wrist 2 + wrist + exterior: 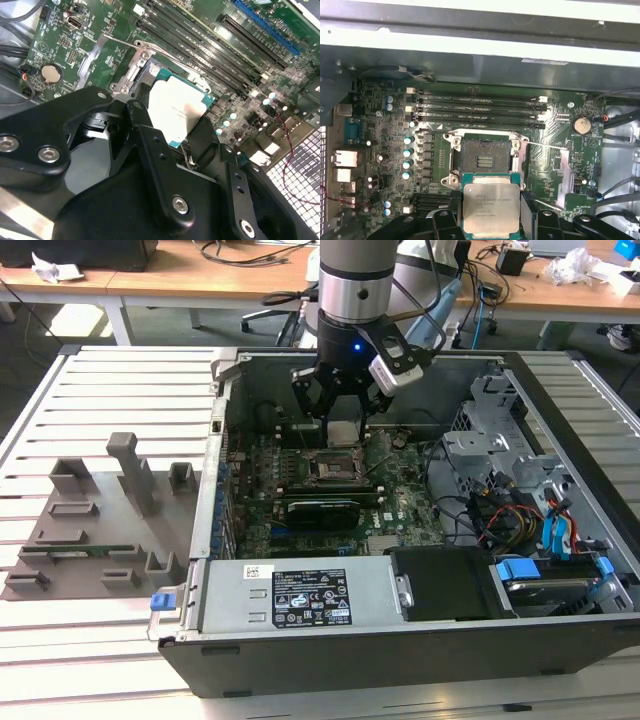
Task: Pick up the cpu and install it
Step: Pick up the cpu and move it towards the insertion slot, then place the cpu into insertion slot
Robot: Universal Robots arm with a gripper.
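Observation:
My gripper (340, 418) hangs inside the open computer case (560, 640), shut on the cpu (342, 433). The cpu is a flat square chip with a silvery top plate, pinched at two opposite edges between the black fingers (205, 140). In both wrist views the cpu (175, 112) (490, 207) floats above the green motherboard (385, 150). The open dark socket (485, 157) in its metal frame lies beside and below the chip, with nothing in it. In the second wrist view the socket (145, 75) is partly hidden behind the chip. The gripper (491, 222) sits close to the socket's edge.
Dark memory slots (477, 107) run alongside the socket. A black card (320, 510), a labelled power supply (300, 605) and a drive cage with coloured cables (530, 510) crowd the case. A grey fixture block (100, 530) holding a green memory stick (75, 550) lies on the slatted table (120, 380).

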